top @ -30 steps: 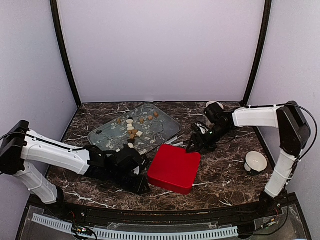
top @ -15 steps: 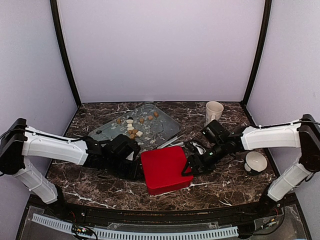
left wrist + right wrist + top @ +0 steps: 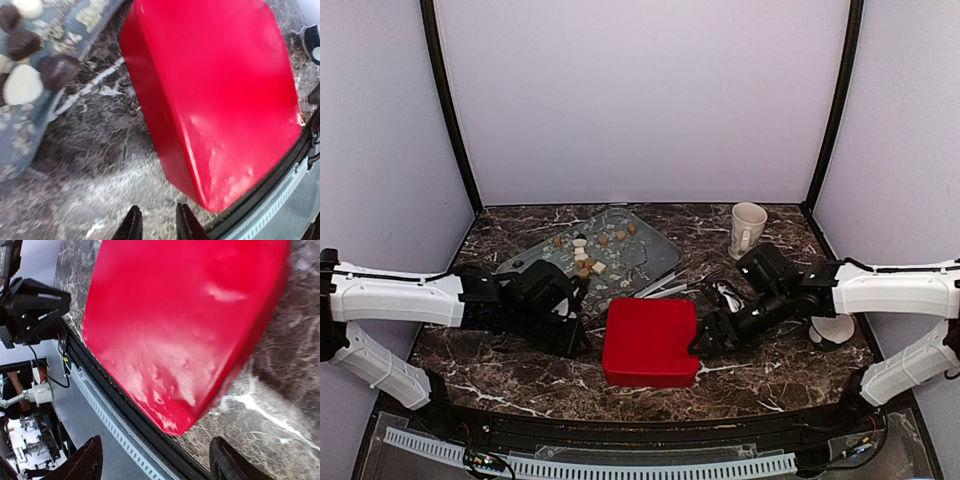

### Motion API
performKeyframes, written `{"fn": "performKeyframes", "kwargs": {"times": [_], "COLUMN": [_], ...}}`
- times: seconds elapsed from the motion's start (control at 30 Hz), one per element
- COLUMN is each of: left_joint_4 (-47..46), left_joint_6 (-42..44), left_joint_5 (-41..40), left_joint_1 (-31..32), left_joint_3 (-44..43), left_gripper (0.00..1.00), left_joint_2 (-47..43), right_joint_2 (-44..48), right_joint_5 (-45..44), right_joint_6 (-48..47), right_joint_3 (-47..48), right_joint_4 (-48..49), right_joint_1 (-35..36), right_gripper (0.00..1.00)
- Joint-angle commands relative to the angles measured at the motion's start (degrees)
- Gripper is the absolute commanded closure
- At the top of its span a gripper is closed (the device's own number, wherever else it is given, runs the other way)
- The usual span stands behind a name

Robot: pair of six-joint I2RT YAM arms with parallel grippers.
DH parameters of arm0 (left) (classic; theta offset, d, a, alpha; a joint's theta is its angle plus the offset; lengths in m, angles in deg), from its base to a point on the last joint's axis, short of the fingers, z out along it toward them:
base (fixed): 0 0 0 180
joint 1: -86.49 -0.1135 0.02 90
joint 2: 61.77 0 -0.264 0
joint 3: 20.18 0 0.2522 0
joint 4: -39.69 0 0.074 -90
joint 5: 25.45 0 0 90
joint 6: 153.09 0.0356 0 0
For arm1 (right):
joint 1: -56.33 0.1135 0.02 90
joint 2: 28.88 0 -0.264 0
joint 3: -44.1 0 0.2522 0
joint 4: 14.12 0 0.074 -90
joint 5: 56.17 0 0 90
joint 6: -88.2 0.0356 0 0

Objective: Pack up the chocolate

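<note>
**Red box between both arms, chocolates on the tray**

Scene: the red box (image 3: 650, 341) lies flat on the marble counter (image 3: 770, 375), near the front edge, smooth closed face up. The chocolates (image 3: 587, 258), brown and white pieces, sit loose on the glass tray (image 3: 630, 262) behind and left of it; none visible in or on the box. A mug (image 3: 747, 228) stands at the back right; a white bowl (image 3: 835, 327) is partly hidden behind the right arm.

Left pincer (image 3: 156, 227): low, just beside the box's left side, fingers nearly together, nothing between them. Right pincer (image 3: 155, 460): at the box's right edge, fingers spread wide, empty, not touching it in the wrist view.

Step in hand (judgement): positioning or opening the box, as both arms flank it. Whether this face is a lid or the underside cannot be told from here.

Next move calls for: an interior open to receive chocolates, one arm steadying the box, before any piece is lifted from the tray.
</note>
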Motion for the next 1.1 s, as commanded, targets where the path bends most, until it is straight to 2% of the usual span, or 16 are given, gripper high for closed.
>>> {"fn": "performKeyframes", "kwargs": {"times": [0.0,0.13,0.3,0.4,0.6,0.73,0.87,1.07], "left_joint_4": [11.85,14.92,13.45,11.34,5.77,6.7,9.67,13.03], "left_joint_6": [5.52,9.37,10.21,9.8,7.52,8.24,9.76,13.14], "left_joint_5": [-2.74,-2.26,-2.15,-1.47,0.03,1.14,-0.07,-2.02], "left_joint_1": [0.43,3.84,7.22,8.35,8.38,8.42,8.38,4.8], "left_joint_3": [-3.67,-9.03,-14.45,-15.33,-9.4,-8.88,-12.66,-21.8], "left_gripper": [0.75,0.79,0.84,0.86,0.87,0.87,0.88,0.88], "left_joint_2": [-7.94,-6.89,0.29,4.17,8.12,11.9,9.05,8.14], "right_joint_2": [9.15,9.29,4.05,0.49,-4.97,-6.31,-5.06,-3.37], "right_joint_5": [-8.43,-10.8,-11.77,-11.72,-10.69,-11.54,-12.31,-11.23], "right_joint_6": [-1.65,-1.2,-0.42,0.11,3.21,2.6,-0.1,-2.57], "right_joint_3": [0.75,5.28,9.85,10.71,3.46,-0.22,3.88,12.39], "right_joint_4": [-10.09,-11.58,-8.28,-5.69,1.41,0.52,-4.06,-6.48], "right_joint_1": [-3.55,-0.64,3.14,5.06,7.54,7.85,7.38,0.37], "right_gripper": [0.28,0.42,0.62,0.67,0.76,0.81,0.83,0.81]}}
